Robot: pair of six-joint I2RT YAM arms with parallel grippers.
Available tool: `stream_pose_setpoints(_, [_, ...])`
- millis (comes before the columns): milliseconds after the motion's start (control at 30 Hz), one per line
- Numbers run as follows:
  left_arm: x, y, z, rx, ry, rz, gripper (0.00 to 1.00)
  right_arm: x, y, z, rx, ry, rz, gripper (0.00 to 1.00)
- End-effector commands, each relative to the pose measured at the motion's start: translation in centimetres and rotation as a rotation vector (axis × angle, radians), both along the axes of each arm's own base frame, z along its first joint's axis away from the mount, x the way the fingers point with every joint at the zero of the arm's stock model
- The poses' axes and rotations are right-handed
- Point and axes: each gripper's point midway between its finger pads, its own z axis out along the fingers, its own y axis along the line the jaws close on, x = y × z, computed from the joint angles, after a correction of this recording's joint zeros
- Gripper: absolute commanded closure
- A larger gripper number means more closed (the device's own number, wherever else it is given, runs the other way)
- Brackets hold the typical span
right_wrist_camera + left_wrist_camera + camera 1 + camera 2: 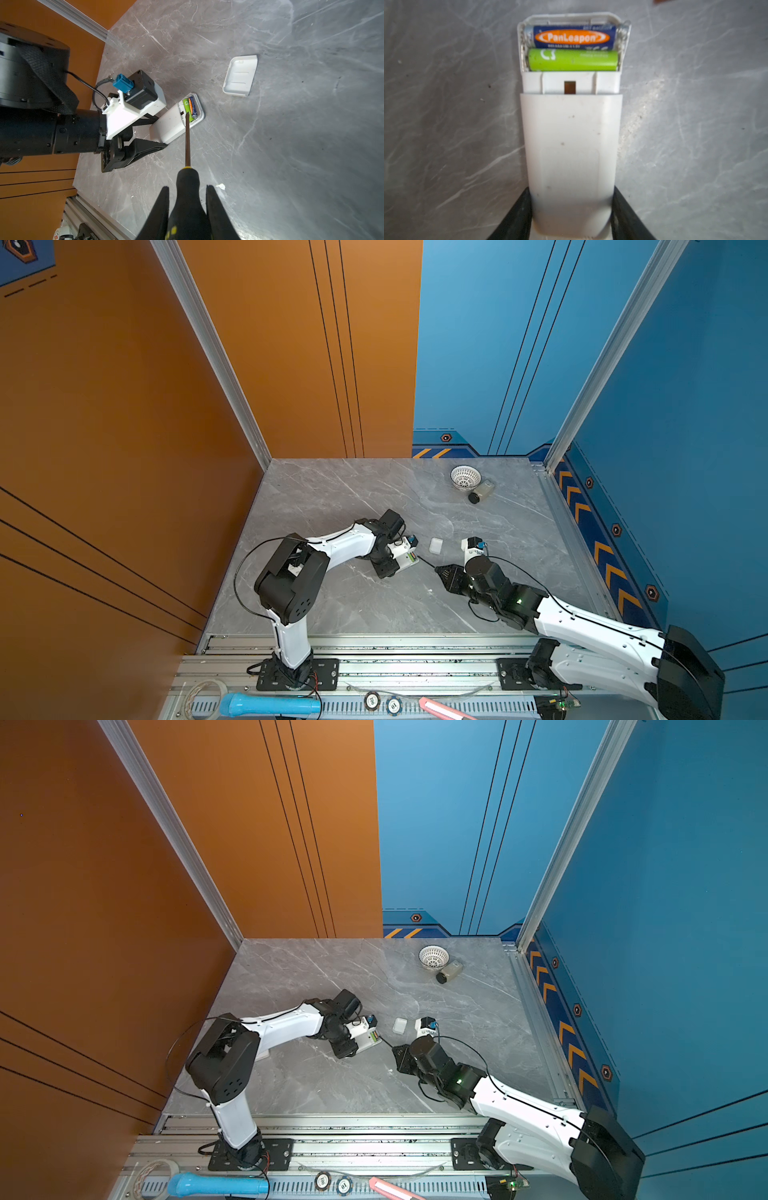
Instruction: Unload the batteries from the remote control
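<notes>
1. The remote control (570, 145) lies back-up on the grey bench (332, 497), just below the middle of the frame in both top views. Its white cover (241, 75) is off and rests apart from it, toward the right.
2. Two batteries sit side by side in the open bay, crosswise to the remote's length: a blue battery (572, 37) with an orange oval label at the outer end, and a light green battery (573, 61) next to it, nearer the body.
3. The left fingers (512, 220) clamp the remote's two long sides at the end away from the bay, pinning it to the bench.
4. The right fingers (160, 212) are closed on the black-and-yellow handle of a screwdriver (188, 141). Its tip is still short of the bay, just off the remote's open end.
5. Handling, as a judgement: the cells are light, rigid and smooth-sleeved, so they will slip under a pinch and roll once free. A coil spring shows at one end of the blue one, so each is likely wedged endwise.
6. Best purchase is probably a lever under a cell's end opposite its spring. The plastic bay wall looks thin, so pry gently.
</notes>
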Motion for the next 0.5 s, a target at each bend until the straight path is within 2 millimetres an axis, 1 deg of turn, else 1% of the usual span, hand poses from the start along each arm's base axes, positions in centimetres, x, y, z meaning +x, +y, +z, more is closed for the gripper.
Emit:
stream_pose_setpoints(0, [0.42, -0.90, -0.23, -0.008, -0.046, -0.038, 1.00, 0.01, 0.46, 0.15, -0.004, 0.033, 0.009, 1.00])
stream_pose_setpoints(133, [0.35, -0.95, -0.17, 0.003, -0.065, -0.053, 1.00, 0.46, 0.67, 0.17, -0.001, 0.028, -0.001, 1.00])
stream_pose_setpoints(467, [0.12, -1.27, -0.22, 0.006, -0.075, -0.069, 1.00, 0.75, 0.81, -0.10, -0.003, 0.029, -0.009, 1.00])
